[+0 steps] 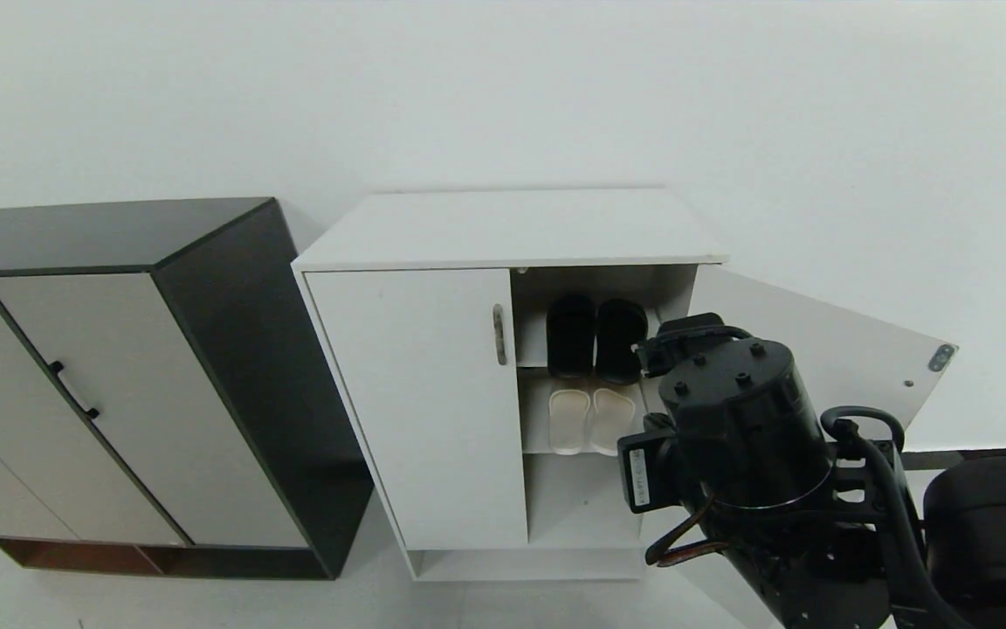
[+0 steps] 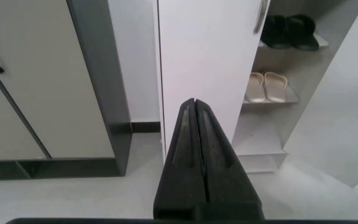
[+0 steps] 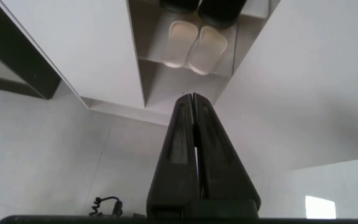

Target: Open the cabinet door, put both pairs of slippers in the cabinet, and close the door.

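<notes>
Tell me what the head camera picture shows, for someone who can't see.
A white wooden cabinet stands with its right door swung open; a pair of black slippers sits on its upper shelf, a pair of cream slippers on the shelf below.

You're in a home-entryway setup, prob. a test room. There's a white shoe cabinet point(image 1: 512, 231) w/ black slippers point(image 1: 573, 336) and cream slippers point(image 1: 569, 419) on its shelves, and a dark-sided cabinet point(image 1: 241, 349) beside it. Bare white wall point(image 1: 503, 87), pale floor point(image 2: 104, 199).

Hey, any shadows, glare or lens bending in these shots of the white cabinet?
Head view: wide-lens bending makes the white cabinet and dark cabinet lean; black slippers sit in shelf shadow. Left wrist view: even light, no glare. Right wrist view: one bright rectangular patch.
</notes>
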Robot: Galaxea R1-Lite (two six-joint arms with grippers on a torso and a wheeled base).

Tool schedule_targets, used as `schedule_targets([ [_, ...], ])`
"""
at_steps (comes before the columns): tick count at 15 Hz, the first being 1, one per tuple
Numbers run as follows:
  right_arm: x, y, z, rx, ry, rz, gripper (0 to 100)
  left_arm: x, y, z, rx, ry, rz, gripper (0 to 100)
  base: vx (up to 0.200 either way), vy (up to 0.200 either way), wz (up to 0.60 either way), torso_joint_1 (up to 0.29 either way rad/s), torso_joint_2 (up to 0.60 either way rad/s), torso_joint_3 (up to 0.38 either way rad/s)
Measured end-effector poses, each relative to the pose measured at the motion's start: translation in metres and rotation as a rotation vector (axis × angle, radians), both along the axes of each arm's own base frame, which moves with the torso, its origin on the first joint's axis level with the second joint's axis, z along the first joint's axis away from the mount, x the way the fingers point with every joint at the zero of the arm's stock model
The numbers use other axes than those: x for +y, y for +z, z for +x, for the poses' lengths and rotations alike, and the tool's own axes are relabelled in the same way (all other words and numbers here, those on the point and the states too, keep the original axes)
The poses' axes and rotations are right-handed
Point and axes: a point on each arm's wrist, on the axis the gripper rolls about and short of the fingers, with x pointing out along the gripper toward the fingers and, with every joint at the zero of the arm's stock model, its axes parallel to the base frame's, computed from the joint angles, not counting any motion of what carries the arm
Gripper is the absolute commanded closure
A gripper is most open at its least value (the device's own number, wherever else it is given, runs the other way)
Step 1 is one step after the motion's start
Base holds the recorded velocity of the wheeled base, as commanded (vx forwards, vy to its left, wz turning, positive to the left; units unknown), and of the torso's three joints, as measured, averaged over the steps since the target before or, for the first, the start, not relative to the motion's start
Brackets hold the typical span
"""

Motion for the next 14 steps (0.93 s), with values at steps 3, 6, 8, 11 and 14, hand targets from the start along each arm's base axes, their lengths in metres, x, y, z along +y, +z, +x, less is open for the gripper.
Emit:
schedule_targets([
  [3,-0.0001,-0.0001,0.0,0.0,-0.001,0.0,100,0.0,0.0,0.0,0.0,0.0,0.0,100,0.0,0.0,0.0,0.209,-0.52,-0.31],
  [6,0.0,-0.0001,0.0,0.0,0.0,-0.001,100,0.0,0.0,0.0,0.0,0.0,0.0,100,0.0,0.0,0.0,0.229,-0.54,-0.312],
  [8,-0.0007,-0.002,-0.0004,0.003,0.0,-0.008,100,0.0,0.0002,0.0,-0.002,0.0,0.0,100,0.0,0.0,0.0,0.2,-0.46,-0.263],
  [11,-0.0006,-0.0019,-0.0004,-0.003,0.002,-0.005,100,0.0,0.0,0.0,0.0,0.0,0.001,100,0.0,0.0,0.0,0.056,-0.13,-0.076],
  [14,-0.0012,-0.0019,-0.0007,-0.003,0.002,-0.004,100,0.0,0.0,0.0,0.0,-0.001,0.001,100,0.0,0.0,0.0,0.0,0.0,0.0],
])
